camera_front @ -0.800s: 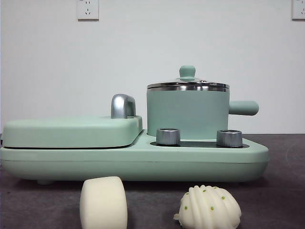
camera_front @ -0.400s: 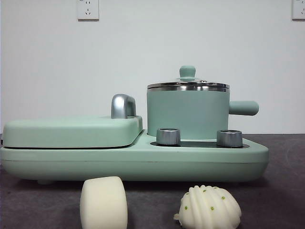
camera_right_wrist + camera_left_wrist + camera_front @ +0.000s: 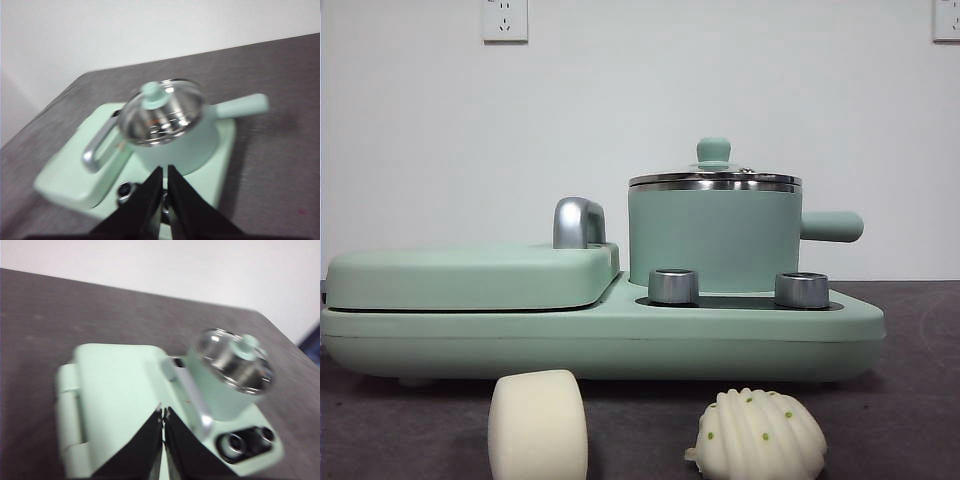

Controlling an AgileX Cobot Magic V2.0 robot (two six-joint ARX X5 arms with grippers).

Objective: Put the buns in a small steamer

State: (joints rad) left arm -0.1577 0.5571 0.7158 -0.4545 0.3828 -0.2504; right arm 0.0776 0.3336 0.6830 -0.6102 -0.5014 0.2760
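Note:
Two cream-white buns lie on the dark table at the front: a smooth cylindrical bun (image 3: pixel 537 424) on the left and a ridged, green-dotted shell bun (image 3: pixel 757 435) on the right. Behind them the small steamer (image 3: pixel 713 235) stands on the right of a mint-green cooker, its green-knobbed lid (image 3: pixel 713 154) on. It also shows in both wrist views as the steamer (image 3: pixel 227 377) and the steamer (image 3: pixel 170 127). My left gripper (image 3: pixel 163 412) hangs shut above the flat griddle lid. My right gripper (image 3: pixel 164 172) hangs shut above the steamer's near side. Neither holds anything.
The mint-green cooker base (image 3: pixel 600 335) fills the table's middle, with a flat griddle lid (image 3: pixel 470 275) and chrome handle (image 3: pixel 578 222) on its left. Two steel knobs (image 3: pixel 672 285) sit below the steamer. The steamer's stubby handle (image 3: pixel 832 226) points right.

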